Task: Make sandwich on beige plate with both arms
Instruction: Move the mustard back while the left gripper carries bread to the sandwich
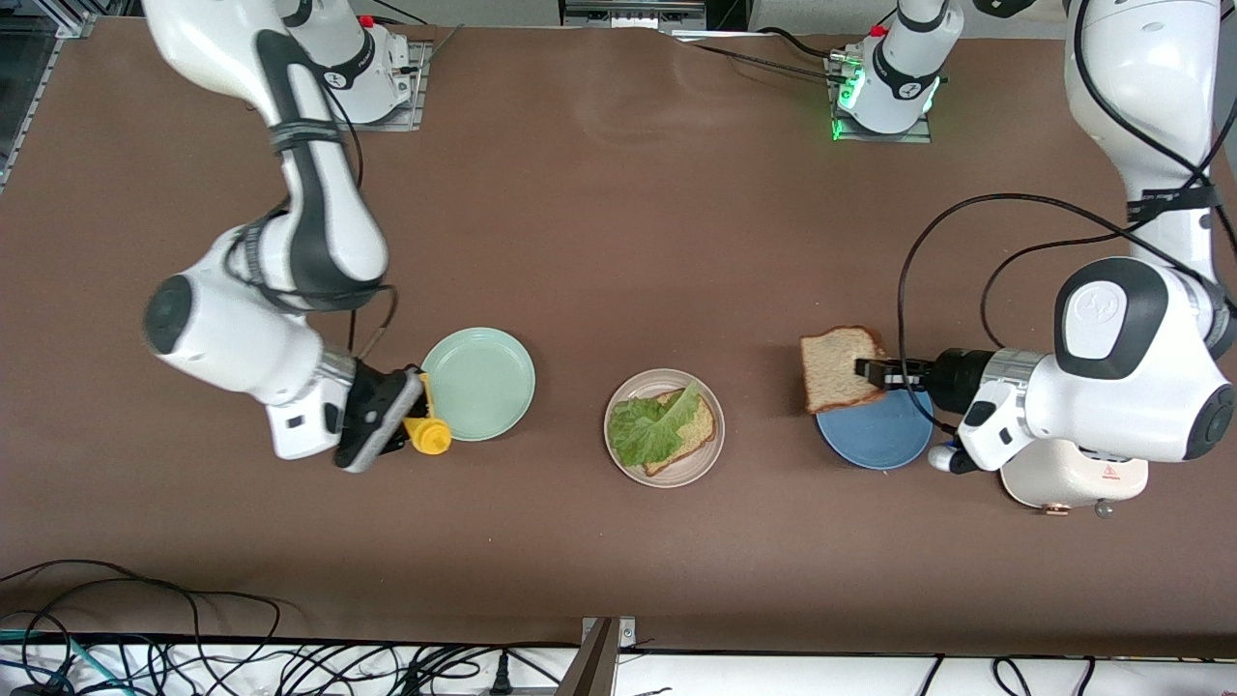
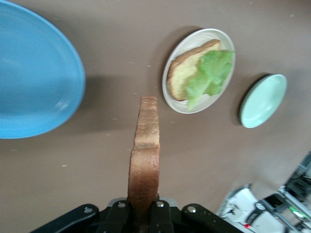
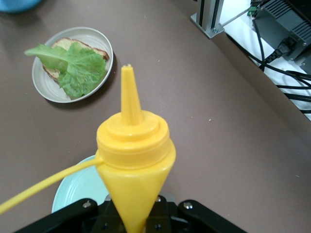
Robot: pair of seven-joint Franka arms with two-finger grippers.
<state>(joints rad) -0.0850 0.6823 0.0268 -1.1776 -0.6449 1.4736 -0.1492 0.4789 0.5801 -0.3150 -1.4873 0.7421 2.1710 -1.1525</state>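
While crinkly green lettuce leaf point(image 1: 657, 425) tops brown bread on round beige plate point(image 1: 618, 440), left claw point(image 1: 875, 372) clenches second brown slice point(image 1: 836, 367) over blue plate's point(image 1: 875, 435) 11 o'clock rim; right claw point(image 1: 406, 425) clenches yellow squeeze bottle point(image 1: 425, 430); topping remains.

A robotics lab, not a kitchen: two white robot arms point(image 1: 290, 193) are bolted by metal base plates point(image 1: 884, 121) to a bare brown table point(image 1: 618, 193), loose black cables point(image 1: 193, 657) trail along its near edge, and aluminium framing point(image 3: 209, 19) and electronic gear stand beside it
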